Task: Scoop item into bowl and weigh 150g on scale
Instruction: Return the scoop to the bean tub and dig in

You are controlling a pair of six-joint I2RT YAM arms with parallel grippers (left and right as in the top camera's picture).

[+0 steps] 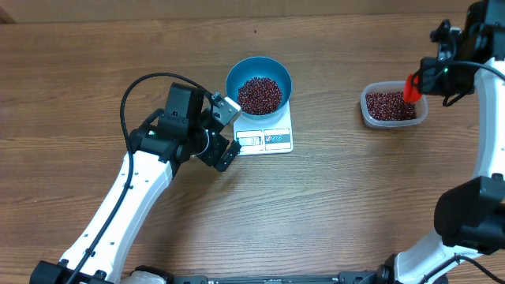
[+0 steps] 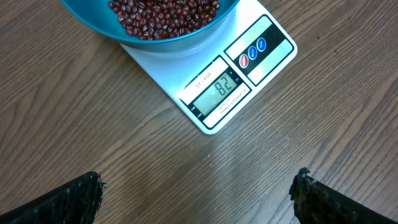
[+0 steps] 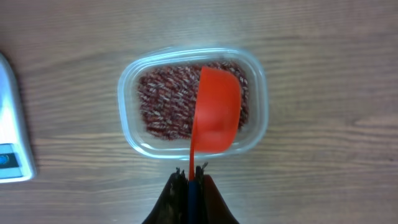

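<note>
The blue bowl [image 1: 233, 75] stands on the white scale [image 1: 272, 140] and holds a heap of dark red beans [image 1: 259, 95]. My left gripper [image 1: 225, 132] hangs open over bare wood just left of the scale's display end. In the left wrist view its fingertips [image 2: 87, 190] stand wide apart with nothing between them, and the scale [image 2: 249, 68] shows 82 below the bowl [image 2: 93, 18]. My right gripper [image 3: 191, 175] is shut on the handle of an orange-red scoop [image 3: 216, 118]. The scoop hovers over the clear tub [image 3: 127, 99] of beans [image 3: 161, 102], and no beans show on it.
The clear tub [image 1: 365, 106] sits at the right of the wooden table, about a hand's width from the scale. The scale's corner [image 3: 9, 124] shows at the left edge of the right wrist view. The left arm's black cable [image 1: 138, 87] loops over the table to the bowl's left.
</note>
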